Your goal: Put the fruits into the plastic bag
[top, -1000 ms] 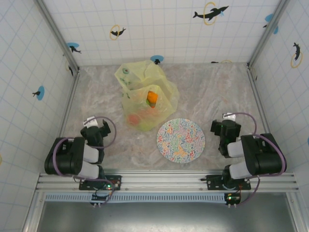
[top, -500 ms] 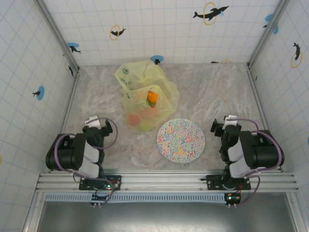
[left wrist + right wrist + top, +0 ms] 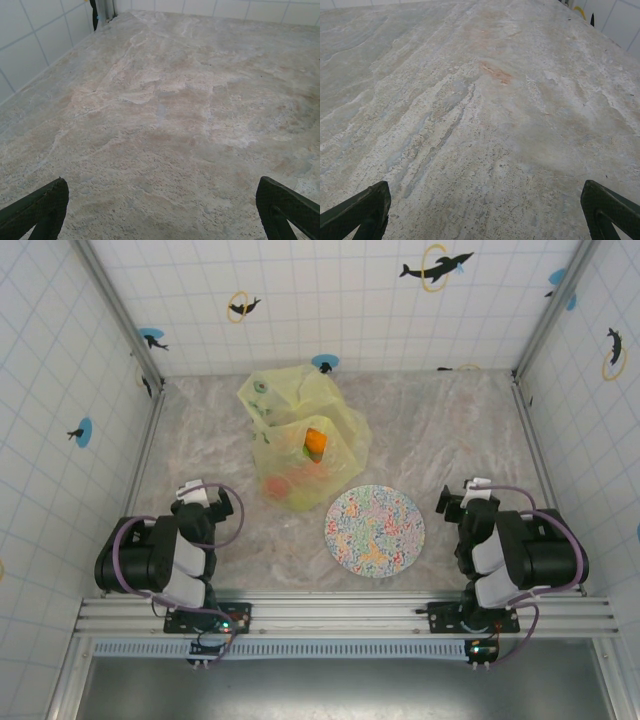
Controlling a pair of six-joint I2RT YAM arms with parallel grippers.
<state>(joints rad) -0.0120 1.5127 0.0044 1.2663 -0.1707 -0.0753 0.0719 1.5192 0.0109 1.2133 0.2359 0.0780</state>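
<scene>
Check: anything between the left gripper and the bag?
Nothing. In the top view the stretch of table from the left gripper to the bag is bare; the plate sits off that line.

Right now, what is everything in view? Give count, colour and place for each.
bag: one, translucent yellow-green, far centre of the table
fruits: at least two seen through the bag, one orange, one red; any others cannot be told
plate: one, speckled multicoloured, on the table beside the bag, nearer the arms
table: one, marbled beige-grey
walls: three, white tiles with dolphin stickers, left, far and right
left gripper: one, dark fingers, open, over the table at near left
right gripper: one, dark fingers, open, over the table at near right
</scene>
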